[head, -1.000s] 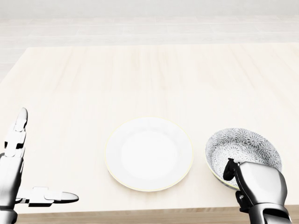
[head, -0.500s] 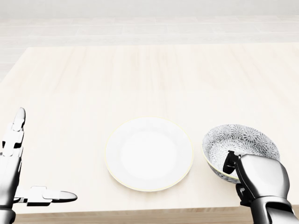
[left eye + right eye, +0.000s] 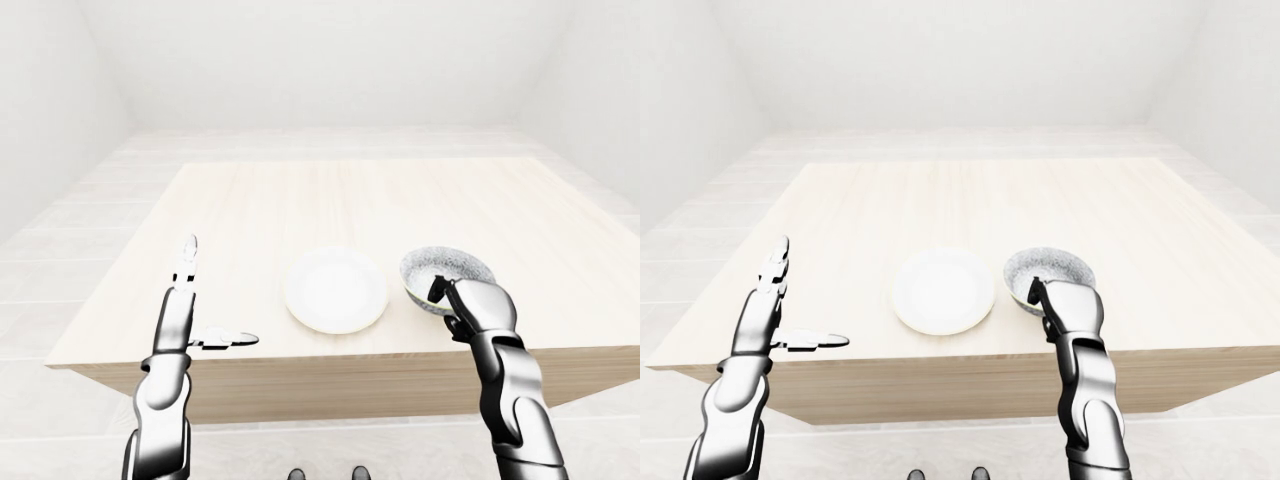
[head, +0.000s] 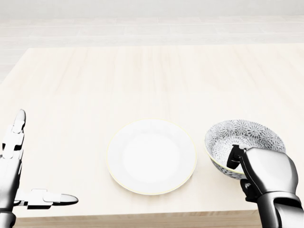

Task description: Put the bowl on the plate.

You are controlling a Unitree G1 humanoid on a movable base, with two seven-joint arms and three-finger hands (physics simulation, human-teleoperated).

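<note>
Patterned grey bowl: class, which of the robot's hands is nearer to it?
Right. The right hand grips the patterned grey bowl at its near rim; the left hand hangs open to the left of the white round plate.

Right hand (image 4: 266, 178) clenched, left hand (image 4: 19, 185) splayed wide.

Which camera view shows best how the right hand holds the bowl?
The head view: it is closest, and the right hand grips the near rim of the patterned bowl, a dark fingertip hooked inside. The two eye views show the same grasp from farther off, small, beside the plate.
</note>
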